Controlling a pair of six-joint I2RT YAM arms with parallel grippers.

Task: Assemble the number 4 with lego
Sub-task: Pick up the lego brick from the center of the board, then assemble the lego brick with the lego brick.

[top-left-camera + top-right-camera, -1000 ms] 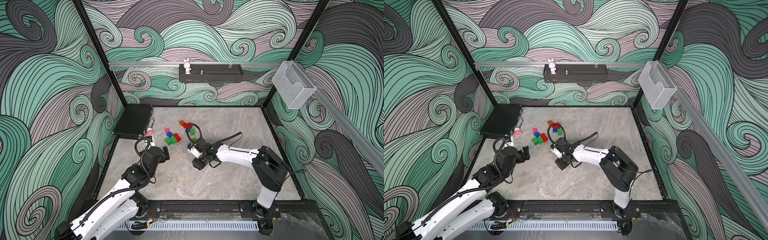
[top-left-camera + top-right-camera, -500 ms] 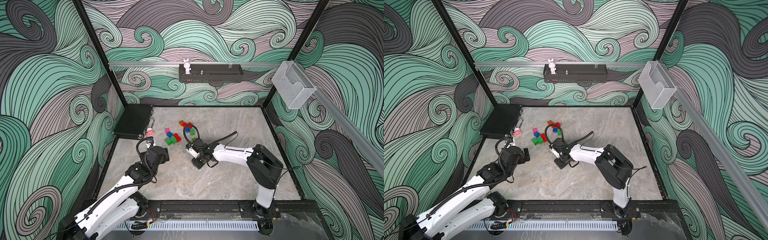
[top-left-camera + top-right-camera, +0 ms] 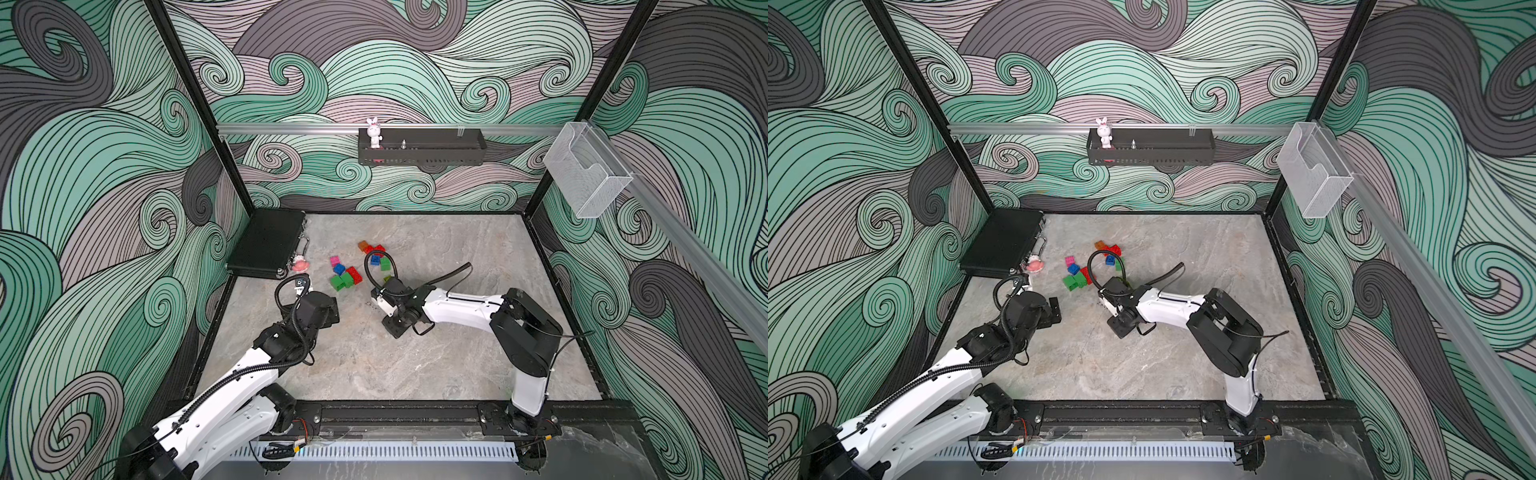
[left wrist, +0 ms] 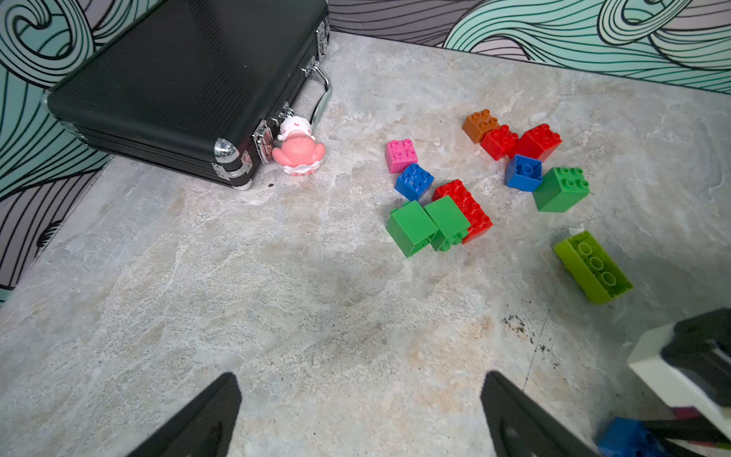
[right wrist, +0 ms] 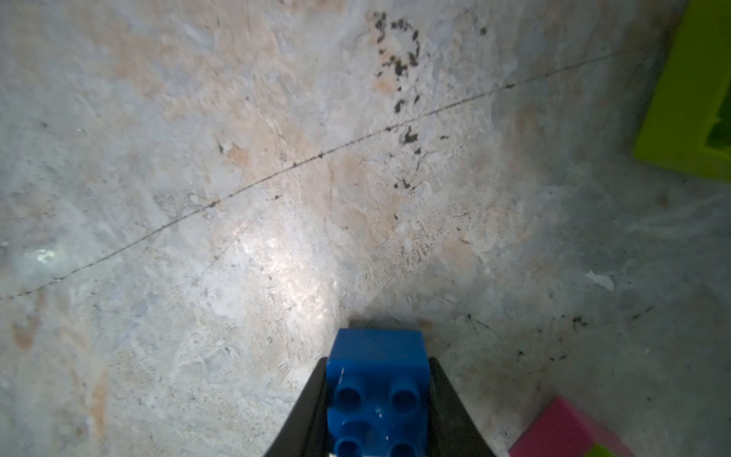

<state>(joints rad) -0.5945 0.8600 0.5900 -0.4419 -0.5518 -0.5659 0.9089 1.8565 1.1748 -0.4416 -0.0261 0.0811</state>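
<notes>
The lego lies as a loose pile (image 3: 347, 276) (image 3: 1077, 278) at mid-table: pink (image 4: 400, 155), blue (image 4: 413, 181), red (image 4: 468, 207), green (image 4: 411, 227) and orange (image 4: 479, 124) bricks. A lime brick (image 4: 593, 267) (image 5: 688, 99) lies upside down nearer me. My right gripper (image 5: 377, 395) (image 3: 380, 307) is shut on a blue brick (image 5: 377, 391) (image 4: 629, 437), low over the bare table beside a pink brick (image 5: 561, 431). The left gripper (image 4: 358, 415) (image 3: 328, 311) stands open and holds nothing, short of the pile.
A shut black case (image 3: 268, 245) (image 4: 178, 79) lies at the back left, with a pink toy figure (image 4: 298, 152) against its latch. On the back wall hangs a black shelf (image 3: 419, 145) with a white bunny (image 3: 374, 132). A clear bin (image 3: 586, 174) hangs at the right.
The right gripper's jaws have closed in on the blue brick and that arm has shifted slightly left. My left arm has dipped slightly, still open.
</notes>
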